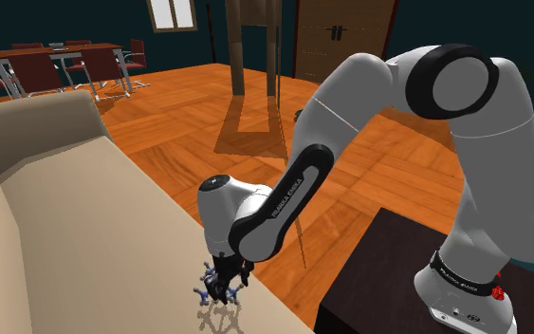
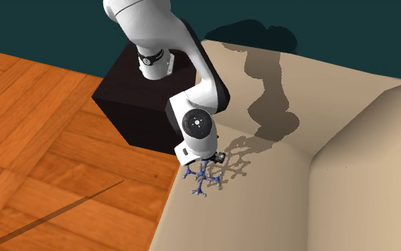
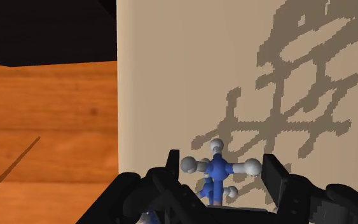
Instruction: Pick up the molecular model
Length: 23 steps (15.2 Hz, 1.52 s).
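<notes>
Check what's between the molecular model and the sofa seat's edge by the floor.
Nothing: just a bare beige strip of the sofa between the molecular model and that edge, shown in the second exterior view.

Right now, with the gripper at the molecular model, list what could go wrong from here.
1. The molecular model is close to the edge of the beige seat; a nudge could knock it onto the wooden floor.
2. It is all small balls and thin rods, so the gripper might catch only one ball, letting it twist or slip.
</notes>
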Each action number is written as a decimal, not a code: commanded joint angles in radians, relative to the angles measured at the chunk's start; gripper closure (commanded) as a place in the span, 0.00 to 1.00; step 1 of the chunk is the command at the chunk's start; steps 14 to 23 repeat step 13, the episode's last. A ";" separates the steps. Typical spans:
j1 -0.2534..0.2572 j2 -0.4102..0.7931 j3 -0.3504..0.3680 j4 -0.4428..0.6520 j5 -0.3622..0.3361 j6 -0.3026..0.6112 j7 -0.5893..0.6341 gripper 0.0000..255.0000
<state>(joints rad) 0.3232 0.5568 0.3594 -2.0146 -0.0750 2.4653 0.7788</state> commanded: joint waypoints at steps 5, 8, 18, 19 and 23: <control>-0.016 -0.065 0.020 -0.006 0.023 -0.057 -0.008 1.00; -0.023 -0.096 0.028 -0.006 0.035 -0.087 -0.012 1.00; -0.030 -0.128 0.037 -0.004 0.048 -0.120 -0.017 1.00; -0.030 -0.128 0.037 -0.004 0.048 -0.120 -0.017 1.00; -0.030 -0.128 0.037 -0.004 0.048 -0.120 -0.017 1.00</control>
